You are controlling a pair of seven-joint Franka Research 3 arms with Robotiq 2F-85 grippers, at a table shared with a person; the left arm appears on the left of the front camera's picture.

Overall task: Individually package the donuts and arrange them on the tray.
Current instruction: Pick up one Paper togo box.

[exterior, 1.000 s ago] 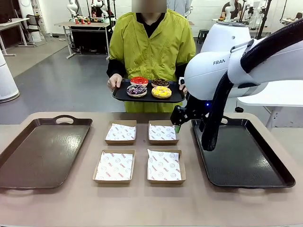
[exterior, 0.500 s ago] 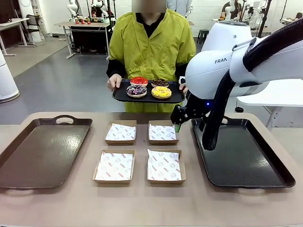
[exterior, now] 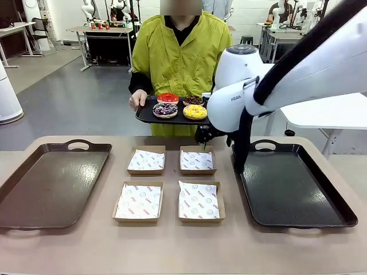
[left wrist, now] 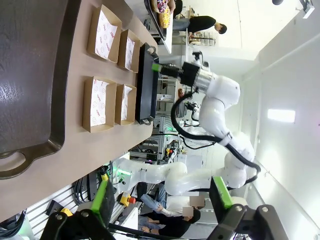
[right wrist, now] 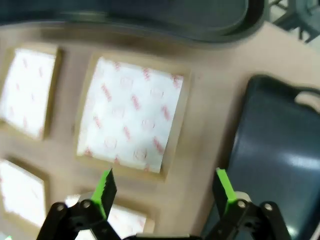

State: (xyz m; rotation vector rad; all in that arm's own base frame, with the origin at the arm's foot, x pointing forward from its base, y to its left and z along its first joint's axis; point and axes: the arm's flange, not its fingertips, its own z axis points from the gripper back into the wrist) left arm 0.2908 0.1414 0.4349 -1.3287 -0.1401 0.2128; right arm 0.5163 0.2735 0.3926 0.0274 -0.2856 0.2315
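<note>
I'm hovering the right jaws, spread wide and empty, over what looks like the far-right box (right wrist: pixel 131 116). The person is holding the donuts (exterior: pixel 179 106) out on a tray (exterior: pixel 144 117), off the tabletop (exterior: pixel 172 246), within my reach. Left jaws are idling spread too.

Front view: the right arm (exterior: pixel 269 80) covers the right end of the person's tray (exterior: pixel 150 114). The arm's wrist hides most of the right claw (exterior: pixel 203 147); one green tip shows, so the jaw gap cannot be read in this view. The left tray (exterior: pixel 51 183) is cut by the picture edge.

Right wrist view: motion blur throughout. Print on the liner (right wrist: pixel 131 112) is unreadable. The boxes (right wrist: pixel 25 95) at the left edge are cropped.

Left wrist view: the purple donut (left wrist: pixel 163 6) is cut by the top edge.
</note>
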